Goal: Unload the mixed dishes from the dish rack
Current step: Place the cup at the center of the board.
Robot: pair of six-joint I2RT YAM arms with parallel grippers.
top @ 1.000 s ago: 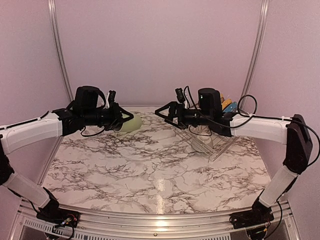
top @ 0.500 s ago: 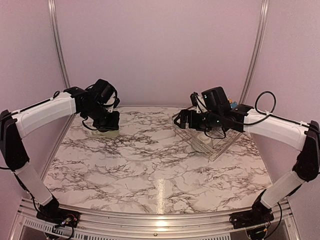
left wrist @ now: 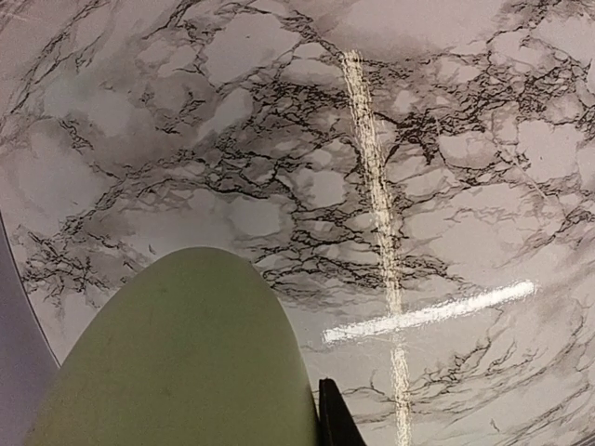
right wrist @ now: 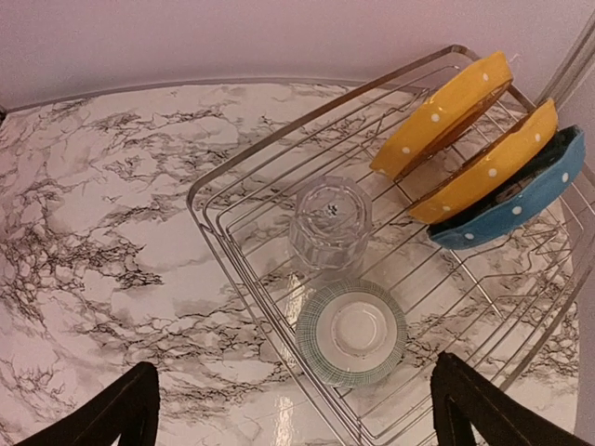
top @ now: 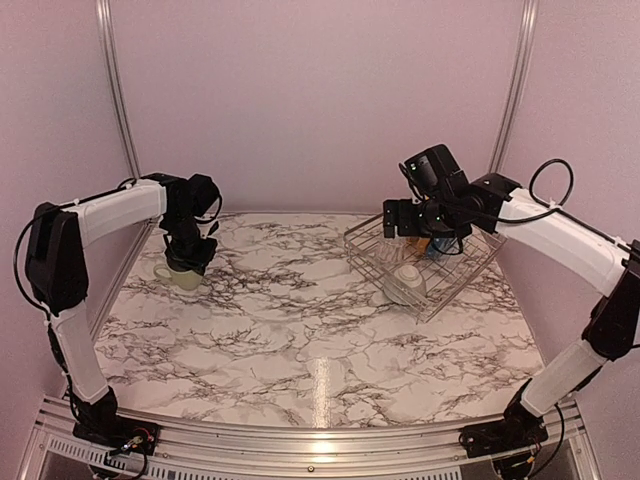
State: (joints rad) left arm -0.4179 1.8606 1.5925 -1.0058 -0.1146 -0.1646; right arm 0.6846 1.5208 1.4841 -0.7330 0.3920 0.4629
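The right end effector [top: 408,222] hangs over the rack [right wrist: 316,123], fingers wide apart; the glass [right wrist: 330,228] and bowl [right wrist: 351,333], both upturned, lie straight below it; the plates [right wrist: 483,163] stand on edge further right; the left end effector [top: 188,258] is far off, holding the mug [top: 180,277] just above the table [top: 300,330].

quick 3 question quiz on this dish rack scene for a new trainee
1. True or false: the pale green mug sits in the dish rack.
2. How many plates stand in the rack?
3. The right gripper is: A open above the rack, B shut on a plate, C resting on the table.
Key: 1 false, it is in the left gripper; 2 three; 3 A.
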